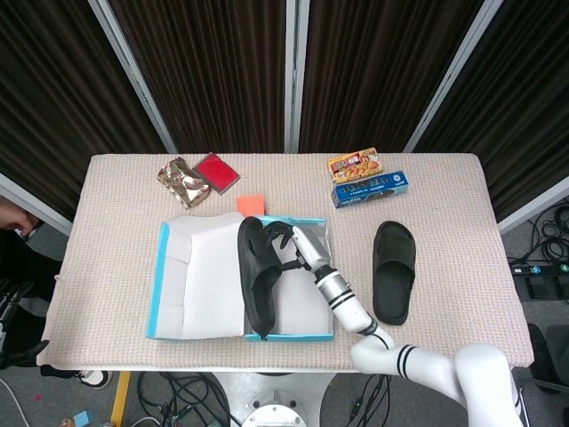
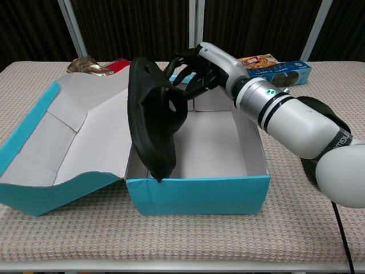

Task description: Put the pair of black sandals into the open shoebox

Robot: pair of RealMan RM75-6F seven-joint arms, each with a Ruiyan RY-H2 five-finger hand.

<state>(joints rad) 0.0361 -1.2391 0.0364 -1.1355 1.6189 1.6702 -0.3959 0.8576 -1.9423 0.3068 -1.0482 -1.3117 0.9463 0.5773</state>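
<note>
Beige woven cloth covers the table (image 1: 444, 258), on which all objects rest. At its centre lies the open teal cardboard shoebox (image 2: 197, 194) with white interior, its lid flap (image 1: 191, 276) folded out toward 9 o'clock. The right arm (image 2: 296, 123) reaches in from 5 o'clock. Its right hand (image 2: 197, 68) grasps the first black rubber sandal (image 2: 154, 123) by the strap, fingers curled through it; the sandal hangs on edge along the box's 9 o'clock wall, its lower end at, or just touching, the near rim. The second black rubber sandal (image 1: 393, 271) lies flat on the cloth at 3 o'clock of the box, apart from it. The left hand (image 1: 13, 311) is barely visible at the 8 o'clock edge; its finger state cannot be told.

Step in hand, as judged: placing the first sandal. The next move calls for lowering and tipping it flat onto the box floor, releasing, then fetching the second.
</note>
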